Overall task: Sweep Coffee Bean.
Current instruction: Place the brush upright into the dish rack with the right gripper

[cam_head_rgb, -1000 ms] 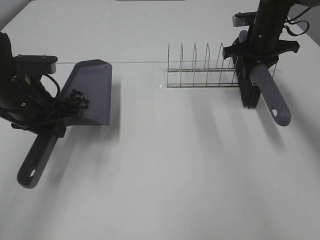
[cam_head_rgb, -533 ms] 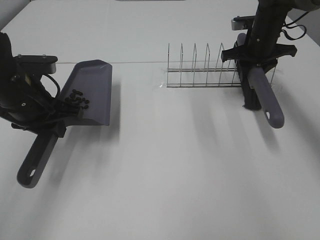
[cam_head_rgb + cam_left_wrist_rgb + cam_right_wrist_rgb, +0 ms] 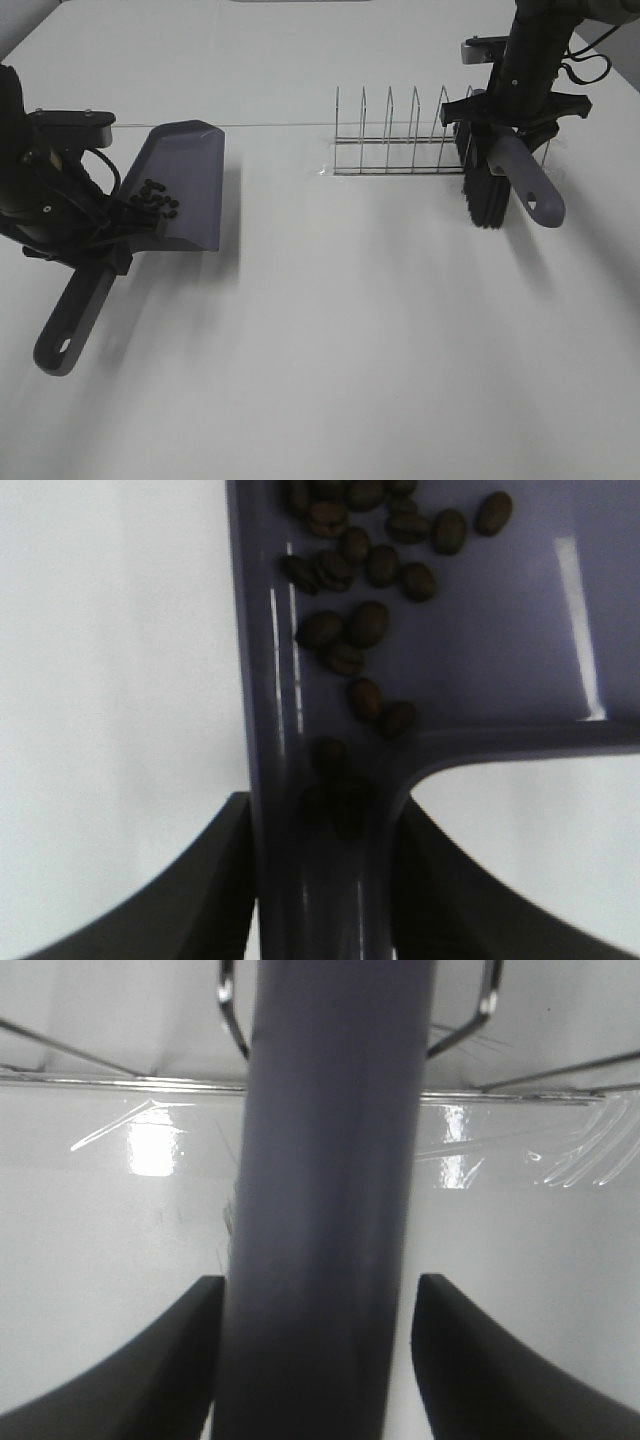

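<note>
The coffee bean cluster lies at the handle end of the grey-purple dustpan, which is tipped up at the left of the table. My left gripper is shut on the dustpan's handle; the left wrist view shows the beans, the pan and the gripper with its fingers pressed on the handle. At the wire rack's right end stands the brush, bristles down. My right gripper is open around its grey-purple handle, with a thin gap beside one finger.
A wire dish rack stands on the white table behind the middle, and its wires show in the right wrist view. The dustpan's long handle points toward the front left.
The right gripper's jaws have parted from the brush handle. The brush has shifted left toward the rack, and its handle tip has swung back. The left arm and dustpan have not moved.
</note>
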Controlling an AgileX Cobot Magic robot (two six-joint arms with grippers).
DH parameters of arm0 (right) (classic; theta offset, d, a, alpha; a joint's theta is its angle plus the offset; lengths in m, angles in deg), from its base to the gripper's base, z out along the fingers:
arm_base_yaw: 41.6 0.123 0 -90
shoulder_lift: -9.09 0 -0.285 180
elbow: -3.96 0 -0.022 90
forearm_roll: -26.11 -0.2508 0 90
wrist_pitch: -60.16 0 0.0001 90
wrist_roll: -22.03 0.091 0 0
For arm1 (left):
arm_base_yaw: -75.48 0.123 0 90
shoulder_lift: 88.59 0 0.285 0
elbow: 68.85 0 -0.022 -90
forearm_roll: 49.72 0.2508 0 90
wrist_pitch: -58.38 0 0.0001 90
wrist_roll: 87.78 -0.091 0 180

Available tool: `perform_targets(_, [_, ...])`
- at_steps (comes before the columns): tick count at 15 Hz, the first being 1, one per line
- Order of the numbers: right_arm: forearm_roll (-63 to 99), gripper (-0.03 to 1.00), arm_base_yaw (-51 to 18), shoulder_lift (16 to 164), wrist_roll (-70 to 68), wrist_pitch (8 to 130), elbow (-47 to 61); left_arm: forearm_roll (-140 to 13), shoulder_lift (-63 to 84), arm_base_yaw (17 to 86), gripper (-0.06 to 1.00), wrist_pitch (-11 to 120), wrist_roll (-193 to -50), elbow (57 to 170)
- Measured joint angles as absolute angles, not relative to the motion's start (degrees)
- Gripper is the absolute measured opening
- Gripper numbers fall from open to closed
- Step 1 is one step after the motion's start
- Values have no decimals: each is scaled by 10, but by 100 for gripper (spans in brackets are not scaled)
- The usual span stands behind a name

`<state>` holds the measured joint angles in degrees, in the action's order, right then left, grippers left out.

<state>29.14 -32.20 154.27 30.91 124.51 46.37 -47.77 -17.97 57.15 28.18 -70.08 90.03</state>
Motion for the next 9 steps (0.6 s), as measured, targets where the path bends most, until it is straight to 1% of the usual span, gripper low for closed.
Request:
perform_targets(5, [297, 62, -322, 1526, 314, 1245, 464, -478, -180, 571, 37, 284, -702, 900])
perform_targets(9, [279, 62, -322, 1471, 313, 1290, 464, -479, -180, 571, 37, 284, -702, 900])
